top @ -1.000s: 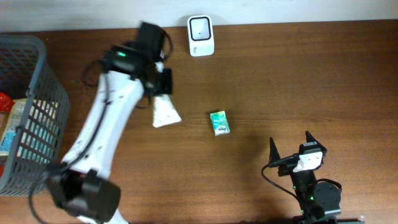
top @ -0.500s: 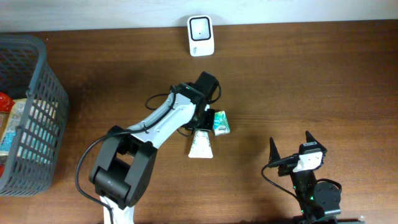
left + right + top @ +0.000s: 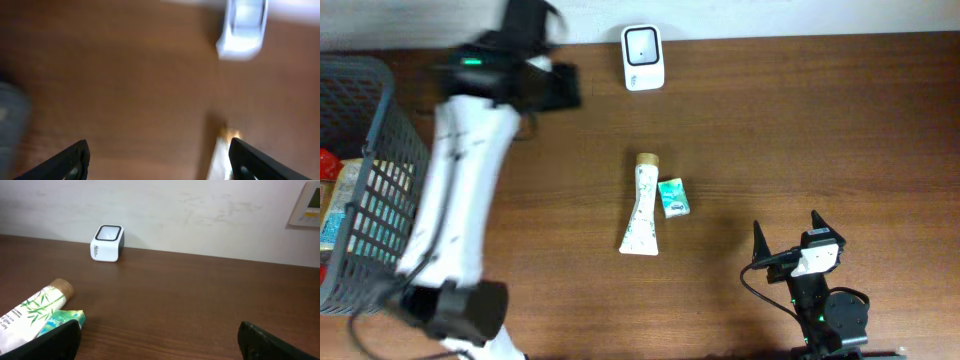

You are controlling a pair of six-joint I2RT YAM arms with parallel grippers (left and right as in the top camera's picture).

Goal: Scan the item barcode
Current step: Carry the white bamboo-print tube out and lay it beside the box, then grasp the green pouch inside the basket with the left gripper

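The item, a white tube (image 3: 640,215) with green leaf print and a tan cap, lies flat at mid-table, free of both grippers. A small green packet (image 3: 672,197) touches its right side. The white barcode scanner (image 3: 642,58) stands at the far edge. My left gripper (image 3: 565,88), motion-blurred, hangs open and empty at the far left, between the basket and the scanner. Its wrist view is blurred, with the gripper (image 3: 159,160) over bare wood, the scanner (image 3: 243,25) ahead and the tube (image 3: 220,155) by the right finger. My right gripper (image 3: 788,238) rests open near the front edge.
A grey wire basket (image 3: 395,130) holding several packaged goods stands at the left edge. The right wrist view shows the tube (image 3: 30,312), packet (image 3: 62,320) and scanner (image 3: 106,243) ahead of the open gripper (image 3: 159,330), with a white wall behind the table.
The left gripper opened and let go of the tube, which now lies beside the green packet. The left arm swung back up and to the left. The right arm stayed still.
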